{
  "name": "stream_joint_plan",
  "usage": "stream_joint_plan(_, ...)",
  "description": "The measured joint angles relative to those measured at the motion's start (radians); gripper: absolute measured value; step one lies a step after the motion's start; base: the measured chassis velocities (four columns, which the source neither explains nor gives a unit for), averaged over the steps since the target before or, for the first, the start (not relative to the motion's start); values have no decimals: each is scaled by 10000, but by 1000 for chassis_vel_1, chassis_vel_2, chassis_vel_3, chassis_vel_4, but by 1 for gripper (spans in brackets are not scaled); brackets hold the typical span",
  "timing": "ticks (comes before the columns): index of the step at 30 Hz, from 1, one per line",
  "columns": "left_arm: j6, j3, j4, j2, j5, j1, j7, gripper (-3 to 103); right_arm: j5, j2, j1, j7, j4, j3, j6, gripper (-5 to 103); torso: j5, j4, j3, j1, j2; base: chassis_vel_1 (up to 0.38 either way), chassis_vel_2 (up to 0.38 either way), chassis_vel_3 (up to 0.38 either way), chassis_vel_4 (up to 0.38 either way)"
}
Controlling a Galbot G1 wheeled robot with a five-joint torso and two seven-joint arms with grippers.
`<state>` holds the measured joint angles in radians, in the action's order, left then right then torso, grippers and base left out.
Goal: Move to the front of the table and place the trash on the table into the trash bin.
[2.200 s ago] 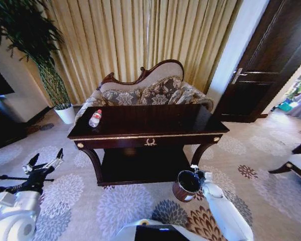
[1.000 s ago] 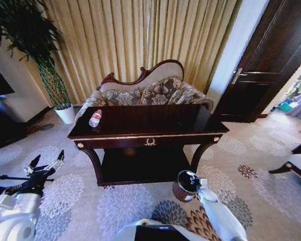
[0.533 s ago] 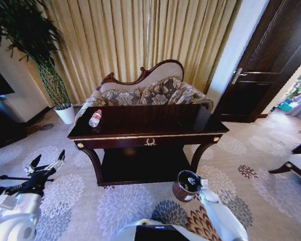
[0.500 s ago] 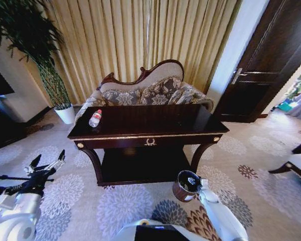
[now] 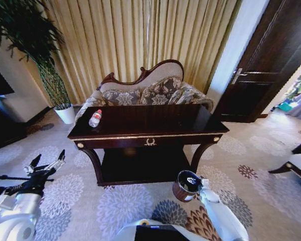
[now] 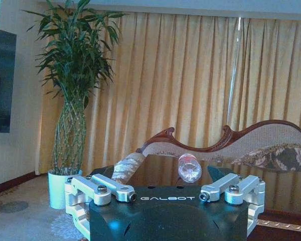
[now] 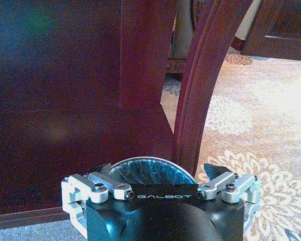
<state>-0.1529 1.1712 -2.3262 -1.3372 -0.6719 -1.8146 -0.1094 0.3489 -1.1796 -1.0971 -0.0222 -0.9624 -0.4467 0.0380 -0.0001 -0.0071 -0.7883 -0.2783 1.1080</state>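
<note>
Clear plastic bottle (image 5: 95,118) lies on the glossy dark table's (image 5: 155,120) left end, round reddish bin (image 5: 184,185) on patterned carpet (image 5: 115,206) by its curved right leg; right gripper (image 5: 196,182) spread wide over the bin, left gripper (image 5: 44,166) wide, low left.

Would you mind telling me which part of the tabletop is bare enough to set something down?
The table top is bare from the bottle rightward to its right end, between the gold-trimmed front edge and the sofa behind. The one occupied spot is the left end, where the bottle lies. On the floor, the trash bin and right gripper crowd the front-right leg.
</note>
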Motion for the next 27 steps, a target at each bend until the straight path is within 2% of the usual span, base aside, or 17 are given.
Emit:
stream_joint_plan(23,35,-30,51,-7,10,48,-3,100,274,-41,-13,-7,-150,-58,46,100,0,0,0,0,0,0,0,0,0)
stream_joint_plan(27,35,-48,44,-29,10,53,-6,100,512,-42,-153,-23,-802,-343,53,100,1,0,0,0,0,0,0,0,0)
